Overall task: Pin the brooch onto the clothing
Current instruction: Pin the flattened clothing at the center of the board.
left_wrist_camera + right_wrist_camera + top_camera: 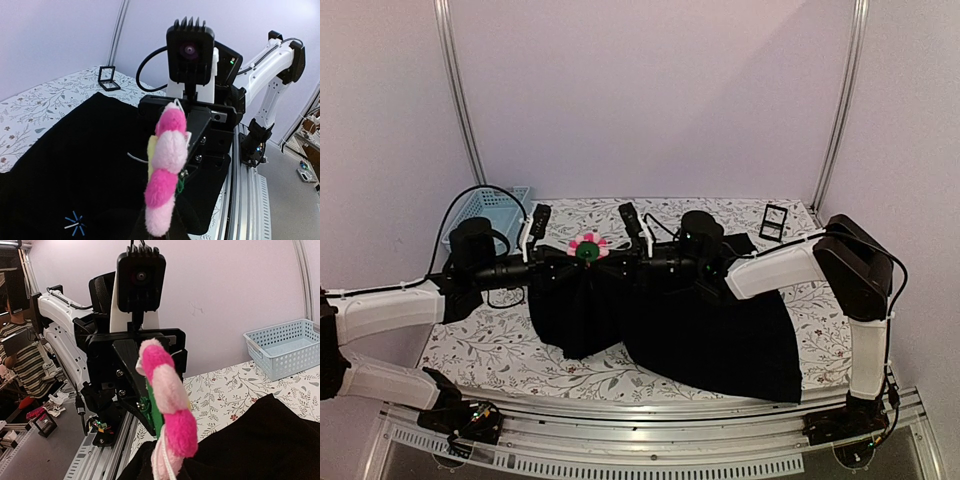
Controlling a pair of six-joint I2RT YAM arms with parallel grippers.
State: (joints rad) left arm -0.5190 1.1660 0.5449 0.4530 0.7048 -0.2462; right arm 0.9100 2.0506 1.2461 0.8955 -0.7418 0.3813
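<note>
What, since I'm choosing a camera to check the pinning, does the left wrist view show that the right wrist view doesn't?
Only left wrist: a blue star emblem and a black stand. Only right wrist: a blue basket and a person in stripes. Both: the brooch edge-on and the black shirt.

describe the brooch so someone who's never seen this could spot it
Find the black shirt on the flowered table. At its far edge the left claw and right claw meet at the brooch. It's the only fluffy pink flower, green-centred.
</note>
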